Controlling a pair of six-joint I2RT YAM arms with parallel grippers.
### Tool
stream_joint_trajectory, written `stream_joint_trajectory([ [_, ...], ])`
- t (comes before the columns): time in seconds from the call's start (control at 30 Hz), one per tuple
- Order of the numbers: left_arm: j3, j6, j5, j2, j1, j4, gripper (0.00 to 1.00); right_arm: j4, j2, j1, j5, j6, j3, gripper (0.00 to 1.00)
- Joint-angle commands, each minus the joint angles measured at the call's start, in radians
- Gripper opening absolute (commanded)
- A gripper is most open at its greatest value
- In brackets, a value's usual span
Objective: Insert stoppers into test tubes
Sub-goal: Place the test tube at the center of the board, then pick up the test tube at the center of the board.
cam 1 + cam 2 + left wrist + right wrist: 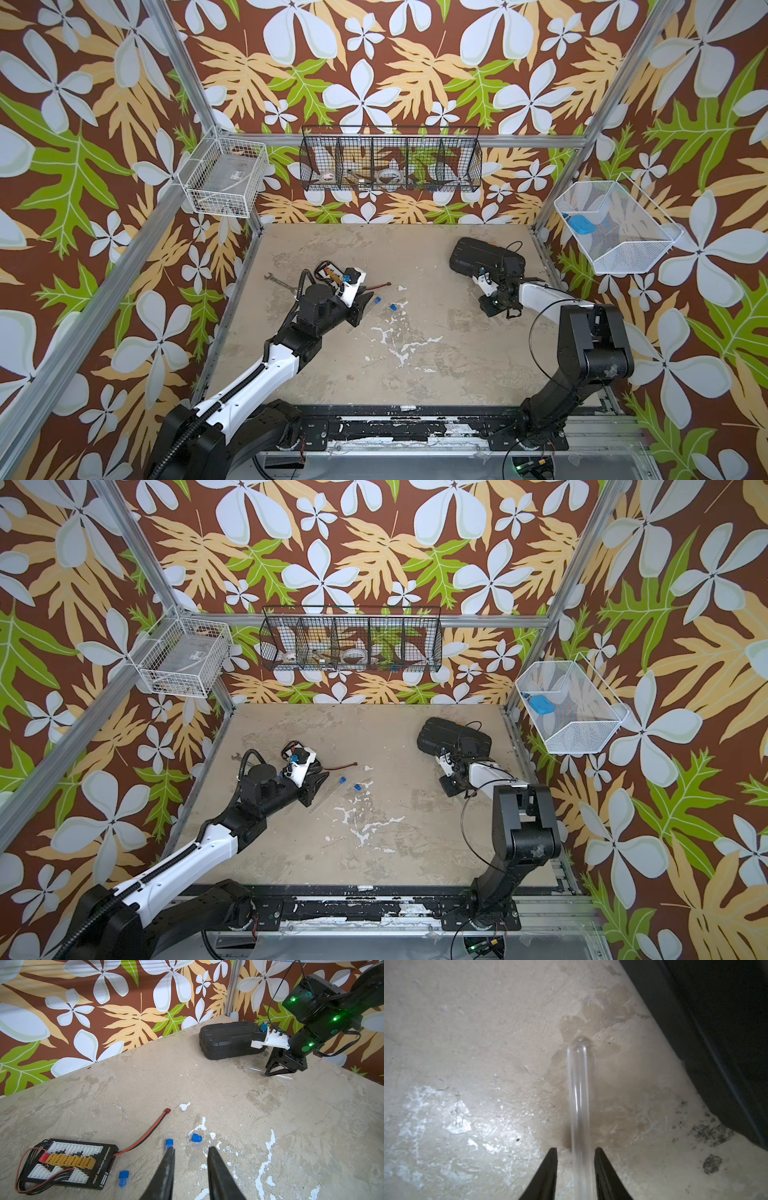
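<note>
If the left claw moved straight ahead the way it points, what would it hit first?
Perhaps the beige tabletop or the loose blue plastic stopper; depth ahead of the left claw is unclear, so I can't tell which would come first.

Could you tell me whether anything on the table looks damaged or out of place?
The tabletop has chipped coating, showing white patches across its middle. One blue stopper lies loose on its side. A wrench and a charging board also sit there.

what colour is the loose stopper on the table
Bright blue; the loose stopper shows best in the left wrist view.
</note>
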Motion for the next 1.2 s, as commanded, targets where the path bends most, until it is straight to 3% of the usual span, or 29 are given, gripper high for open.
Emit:
stream_joint_trajectory([
  [0.0,-0.001,0.004,-0.014,-0.005,0.002,0.039,0.29,-0.012,0.019,-0.001,0.011,0.007,0.012,0.29],
  [0.43,0.002,0.005,-0.023,-0.006,0.002,0.043,0.29,-0.010,0.041,0.001,-0.012,0.005,0.002,0.14],
  [0.73,-0.003,-0.003,-0.043,-0.014,0.002,0.044,0.29,-0.029,-0.011,0.026,-0.040,0.027,0.005,0.09],
  [0.93,-0.019,-0.046,-0.093,-0.027,0.002,0.078,0.27,-0.032,-0.165,0.171,-0.115,0.013,-0.043,0.10],
  [1.07,-0.044,-0.093,-0.244,-0.081,0.002,0.116,0.24,-0.029,-0.313,0.326,-0.237,-0.032,-0.089,0.11],
  [1.17,-0.078,-0.110,-0.344,-0.128,0.003,0.147,0.24,-0.082,-0.370,0.466,-0.249,-0.104,-0.088,0.12],
])
